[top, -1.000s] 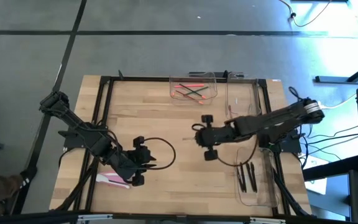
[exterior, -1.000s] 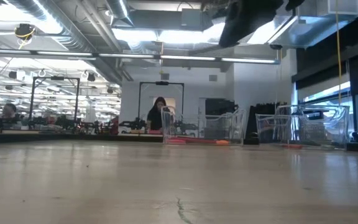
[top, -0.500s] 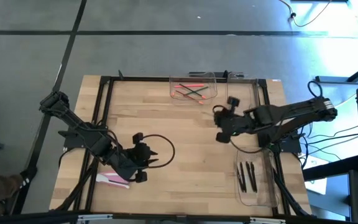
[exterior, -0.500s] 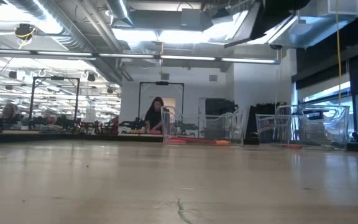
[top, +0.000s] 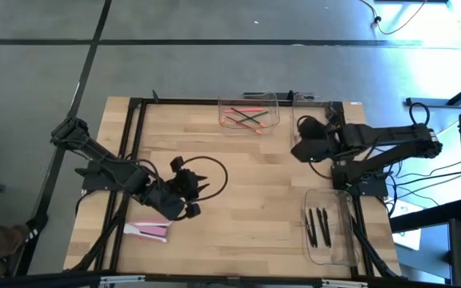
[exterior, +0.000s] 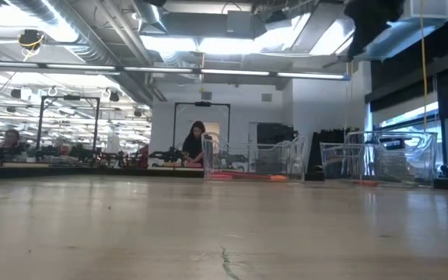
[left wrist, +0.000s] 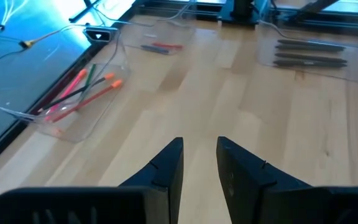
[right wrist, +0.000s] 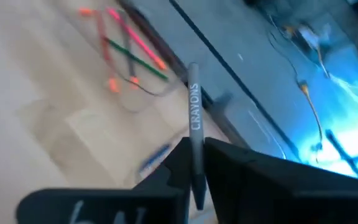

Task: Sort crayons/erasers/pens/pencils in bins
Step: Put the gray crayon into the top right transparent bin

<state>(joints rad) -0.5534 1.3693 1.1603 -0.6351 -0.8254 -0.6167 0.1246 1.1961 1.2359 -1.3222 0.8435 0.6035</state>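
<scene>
My right gripper [top: 301, 134] is shut on a grey crayon [right wrist: 194, 118] marked CRAYONS, high over the table's far right, by a clear bin [top: 311, 112]. The far bin [top: 250, 114] holds several coloured pencils and also shows in the right wrist view [right wrist: 126, 56]. A third bin [top: 328, 232] at the near right holds dark pens. The pink stapler [top: 150, 230] lies flat on the table at the near left. My left gripper [top: 194, 190] is empty beyond the stapler, its fingers [left wrist: 169, 168] a little apart. My right gripper pinches the crayon between its two fingers [right wrist: 229, 165], which lie along the stick. The labelled length [right wrist: 195, 106] sticks out past the fingertips, lifted clear of the table. The held end shows between the fingers.
Black frame bars [top: 134, 144] run along the table's left, far and right sides. The bin by my right gripper holds a red and a blue stick [left wrist: 160, 47]. Bare wood lies in the table's middle [top: 254, 184]. A person [exterior: 195, 144] is far off in the room.
My right gripper has carried the grey crayon from the table's middle toward the far right, up to the bins. My left gripper has moved a little toward the far edge and the right, away from the stapler, which has stayed in place.
</scene>
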